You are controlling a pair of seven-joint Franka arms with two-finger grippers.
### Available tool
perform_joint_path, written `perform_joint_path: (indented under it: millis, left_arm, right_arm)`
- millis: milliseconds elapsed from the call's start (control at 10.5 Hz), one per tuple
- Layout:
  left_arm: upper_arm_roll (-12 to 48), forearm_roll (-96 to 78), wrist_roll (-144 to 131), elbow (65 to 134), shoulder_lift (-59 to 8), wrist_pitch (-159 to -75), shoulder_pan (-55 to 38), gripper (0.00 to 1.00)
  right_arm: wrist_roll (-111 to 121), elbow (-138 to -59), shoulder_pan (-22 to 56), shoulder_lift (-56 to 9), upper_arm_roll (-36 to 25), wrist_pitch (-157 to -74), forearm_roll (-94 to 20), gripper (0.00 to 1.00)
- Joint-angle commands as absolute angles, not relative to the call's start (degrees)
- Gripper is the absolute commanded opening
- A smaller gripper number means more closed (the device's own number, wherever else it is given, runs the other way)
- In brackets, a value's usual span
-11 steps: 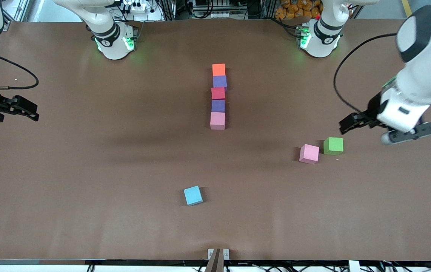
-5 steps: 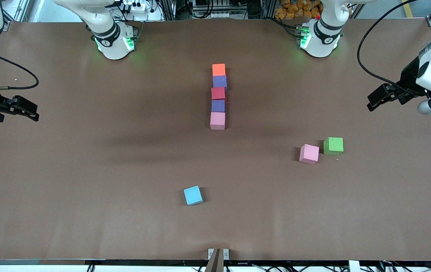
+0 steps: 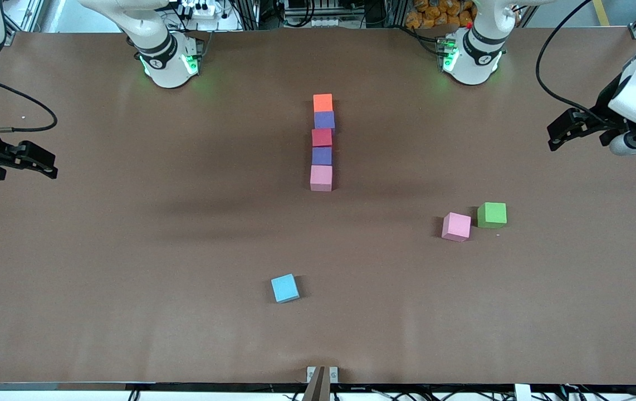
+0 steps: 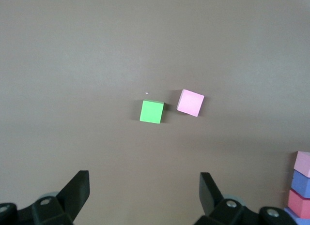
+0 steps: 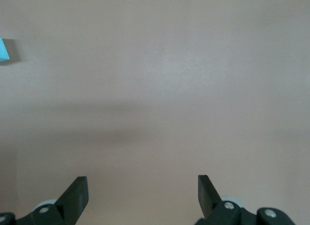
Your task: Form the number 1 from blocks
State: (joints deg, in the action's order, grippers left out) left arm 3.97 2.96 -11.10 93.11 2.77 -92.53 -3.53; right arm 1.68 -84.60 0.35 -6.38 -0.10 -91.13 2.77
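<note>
Currently five small matte foam cubes stand in a straight column at the middle of the brown table (image 3: 128, 267), each touching the next. The orange foam cube (image 3: 323, 102) is farthest from the front camera, then the first purple foam cube (image 3: 324, 120), the red foam cube (image 3: 322, 137), the second purple foam cube (image 3: 322, 156), and the pink foam cube (image 3: 321, 177) at the near end of the line. The red cube sits very slightly out of line with the purple ones.

A second pink foam cube (image 3: 456, 226) lies loose toward the left arm's end of the table, nearer to the front camera than the column, and a green foam cube (image 3: 492, 214) stands just beside it, almost corner to corner. A light-blue foam cube (image 3: 284, 288) lies alone, nearer still to the camera and well apart from the rest.

The left gripper (image 3: 566, 130) hangs over bare table at the left arm's end, its jaws apart and holding nothing; its wrist view looks down on the green cube and the loose pink cube. The right gripper (image 3: 37, 161) hangs over bare table at the right arm's end, jaws likewise apart and empty, with only a corner of the light-blue cube in its wrist view.
</note>
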Motion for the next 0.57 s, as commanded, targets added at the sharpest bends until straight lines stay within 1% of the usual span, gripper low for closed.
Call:
perform_joint_path:
  millis: [0, 285, 474]
  left_arm:
    - [4.13, 3.61, -9.4, 92.29, 3.6, -91.58, -3.17, 1.0]
    - [4.22, 3.08, -9.4, 92.11, 3.69, -91.15, -3.16, 1.0]
    - [3.26, 0.36, -9.4, 90.53, 3.25, -88.78, -3.16, 1.0]
  right_arm:
    - [2.64, -83.5, -0.53, -6.77, 0.44, -90.35, 2.46, 1.0]
    - [2.37, -83.5, -0.18, -7.03, 0.53, -90.35, 2.37, 1.0]
    - [2.55, -83.5, -0.35, -6.94, 0.44, -90.35, 2.37, 1.0]
